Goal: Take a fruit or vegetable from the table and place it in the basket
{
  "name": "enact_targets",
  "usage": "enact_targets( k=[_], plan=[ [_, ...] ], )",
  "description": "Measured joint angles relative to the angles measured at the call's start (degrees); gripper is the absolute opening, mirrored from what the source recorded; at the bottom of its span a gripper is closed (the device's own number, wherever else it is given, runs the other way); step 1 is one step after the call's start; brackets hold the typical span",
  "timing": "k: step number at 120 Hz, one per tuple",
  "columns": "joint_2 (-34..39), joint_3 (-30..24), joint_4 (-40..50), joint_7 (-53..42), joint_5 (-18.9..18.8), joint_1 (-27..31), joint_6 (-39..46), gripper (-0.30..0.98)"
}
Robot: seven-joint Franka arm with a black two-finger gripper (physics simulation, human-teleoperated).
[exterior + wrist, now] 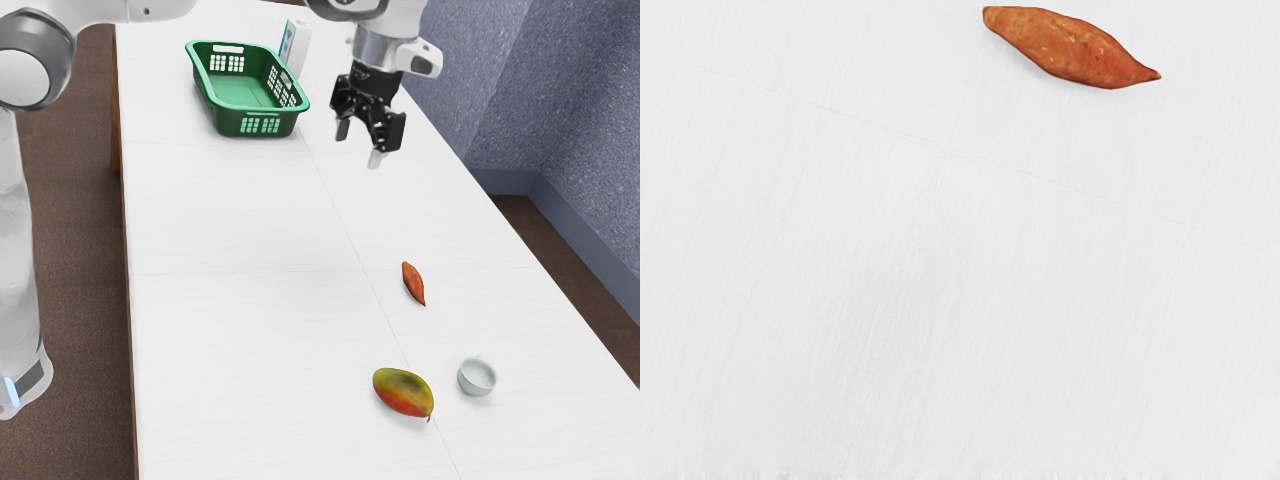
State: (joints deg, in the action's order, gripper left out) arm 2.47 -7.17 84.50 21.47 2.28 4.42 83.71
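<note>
I have the gripper [359, 145] hanging above the table [230, 330], its two fingers [376, 159] spread with nothing between them. That suits a hand waiting to go down over something.

The sweet potato [413, 283] lies flat on the tabletop, nearer to the hand than the mango [404, 392], and the wrist camera has it in sight too, so I judge it the likelier pick. It is slim through the middle and tapers to both ends; I'd want the fingers across its waist, since a pinch near a tip could let it swivel or slip.

The mango rests beside the small cup [477, 377], a little apart from it. It's a fair second choice, but rounder, and the cup calls for care on that side.

The basket [228, 122] stands upright, open side up, next to the white carton [296, 45], ready to take a drop from above. I can't quite tell from here how high the hand is over the table, so I'd line up over the sweet potato first, then lower gently. Both pieces of produce are outside the basket, with the grasp to come.
</note>
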Motion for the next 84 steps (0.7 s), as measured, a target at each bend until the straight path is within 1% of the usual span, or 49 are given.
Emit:
enact_targets(
  k=[27, 35, 41, 51, 63, 70, 78, 84],
  plan=[
    [-0.2, 0.1, 0.7, 11.5, 1.6, -2.7, -0.8, 0.69],
    [0.6, 0.2, 1.7, 14.4, 1.6, -3.2, -1.5, 0.69],
    [0.8, 1.0, 2.4, 16.3, 1.6, -4.7, -2.1, 0.69],
    [-1.4, 1.3, 1.8, 16.4, 0.6, -6.8, -1.3, 0.69],
    [-7.4, -0.2, -3.8, 14.7, -0.3, -8.2, 0.9, 0.69],
    [-10.3, -0.5, -6.2, 13.8, -0.6, -11.0, 2.4, 0.69],
    [-12.0, -0.6, -6.7, 12.4, -0.8, -14.8, 4.8, 0.69],
    [-13.2, -0.6, -6.9, 10.5, -0.8, -15.7, 6.5, 0.69]
  ],
)
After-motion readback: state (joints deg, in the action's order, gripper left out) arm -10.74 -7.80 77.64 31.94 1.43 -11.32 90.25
